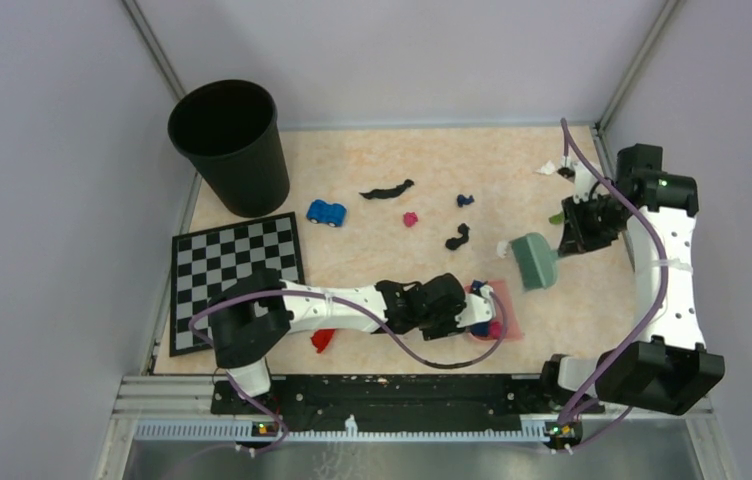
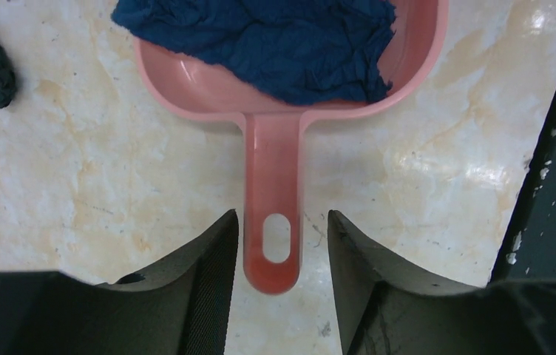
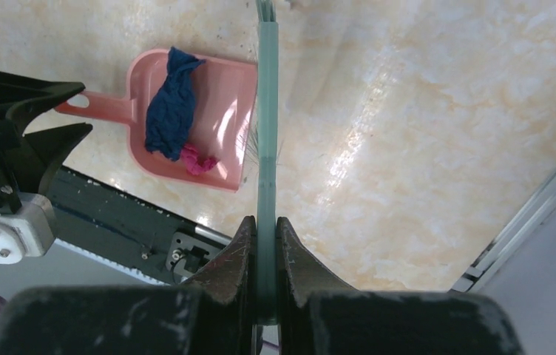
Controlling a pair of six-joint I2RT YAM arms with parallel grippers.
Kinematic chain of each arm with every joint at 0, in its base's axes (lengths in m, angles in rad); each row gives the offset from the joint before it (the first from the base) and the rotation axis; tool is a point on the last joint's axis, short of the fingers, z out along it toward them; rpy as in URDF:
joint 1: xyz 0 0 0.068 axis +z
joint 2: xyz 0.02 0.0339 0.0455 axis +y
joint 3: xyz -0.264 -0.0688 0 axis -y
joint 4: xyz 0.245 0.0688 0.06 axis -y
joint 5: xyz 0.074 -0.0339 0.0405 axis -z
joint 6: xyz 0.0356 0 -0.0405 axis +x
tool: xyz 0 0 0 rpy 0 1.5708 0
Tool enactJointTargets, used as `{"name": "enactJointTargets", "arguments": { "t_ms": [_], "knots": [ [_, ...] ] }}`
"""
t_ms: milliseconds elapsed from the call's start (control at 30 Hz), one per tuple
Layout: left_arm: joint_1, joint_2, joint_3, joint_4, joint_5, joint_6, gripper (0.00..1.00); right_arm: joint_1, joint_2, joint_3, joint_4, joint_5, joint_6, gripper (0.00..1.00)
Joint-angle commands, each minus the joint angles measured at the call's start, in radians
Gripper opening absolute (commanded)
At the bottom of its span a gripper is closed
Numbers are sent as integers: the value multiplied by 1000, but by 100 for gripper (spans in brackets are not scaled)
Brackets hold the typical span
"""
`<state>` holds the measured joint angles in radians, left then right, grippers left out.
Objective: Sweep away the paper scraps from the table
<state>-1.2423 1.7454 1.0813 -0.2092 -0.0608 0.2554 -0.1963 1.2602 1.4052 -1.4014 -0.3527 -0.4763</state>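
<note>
Pale peach marbled table (image 1: 372, 170), we log small paper scraps (image 1: 458, 237) in black, magenta and blue loose mid-table, dark blue crumpled scrap (image 2: 275, 37) inside pink plastic dustpan (image 2: 186, 83), left gripper (image 2: 281, 218) fingers apart astride its handle, right gripper (image 3: 265, 222) clamped tight on pale green brush (image 3: 268, 111)

From here I see the table (image 1: 372, 170), pale peach and marbled, carrying a chequered board (image 1: 232, 270) at its left edge and a black bin (image 1: 230, 145) at the far left corner. A blue toy car (image 1: 327, 213) sits just beyond the board. Loose across the middle lie a long black scrap (image 1: 387, 190), a shorter black scrap (image 1: 458, 238), a magenta scrap (image 1: 411, 219) and a dark blue scrap (image 1: 465, 200). White scraps (image 1: 550, 168) lie far right, and a red scrap (image 1: 323, 341) lies near the front (half hidden from overhead). The pink dustpan (image 2: 271, 163) lies flat at near centre.
</note>
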Motion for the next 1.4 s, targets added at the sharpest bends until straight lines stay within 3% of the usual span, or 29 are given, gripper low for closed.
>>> {"name": "enactJointTargets", "arguments": {
  "t_ms": [0, 367, 467, 667, 933, 1200, 1367],
  "knots": [
    [1, 40, 22, 85, 43, 11, 51, 1, 35, 113, 25, 8, -9, 0],
    [7, 23, 75, 14, 55, -36, 21, 18, 180, 289, 165, 213, -43, 0],
    [7, 3, 126, -66, 10, -90, 0, 70, 197, 269, 236, 314, -78, 0],
    [7, 42, 300, -353, -48, -163, 0, 186, 250, 240, 351, 453, -120, 0],
    [15, 192, 437, -593, -184, -156, 0, 338, 380, 236, 397, 493, -102, 0],
    [74, 269, 492, -591, -146, -162, 0, 405, 439, 197, 313, 431, -87, 0],
    [94, 335, 575, -578, -135, -135, 0, 426, 411, 186, 187, 255, -45, 0]
  ]
}}
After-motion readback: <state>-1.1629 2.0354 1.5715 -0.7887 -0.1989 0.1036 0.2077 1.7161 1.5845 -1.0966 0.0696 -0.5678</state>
